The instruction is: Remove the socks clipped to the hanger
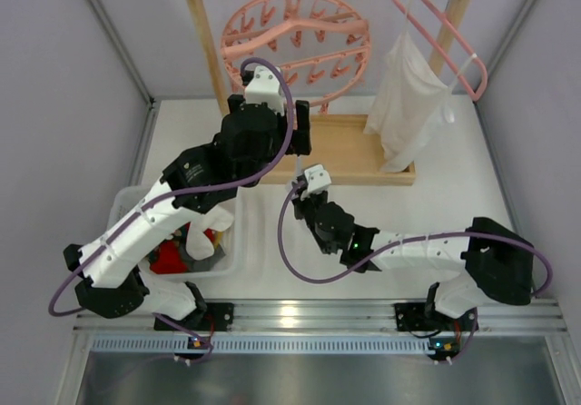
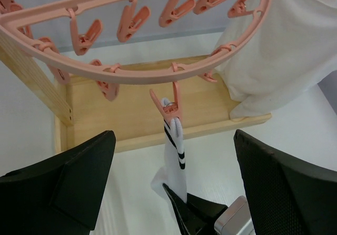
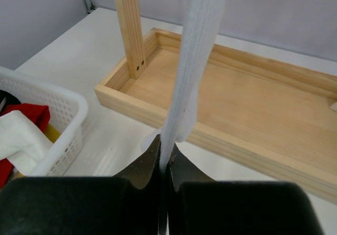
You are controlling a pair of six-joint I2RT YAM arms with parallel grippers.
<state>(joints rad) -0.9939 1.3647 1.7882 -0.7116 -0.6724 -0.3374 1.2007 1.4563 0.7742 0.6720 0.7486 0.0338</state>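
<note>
By wood tray (image 3: 253, 103): sock (image 3: 192, 61) hangs vert., right gripper (image 3: 164, 153) pinching btm.

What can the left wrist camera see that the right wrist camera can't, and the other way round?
Only left wrist: the pink hanger with its clips, one clip gripping the sock at its striped top, and a white garment. Only right wrist: a white basket holding red and white cloth. Both: the hanging sock, the right gripper shut on its lower end, and the wooden tray.
</note>
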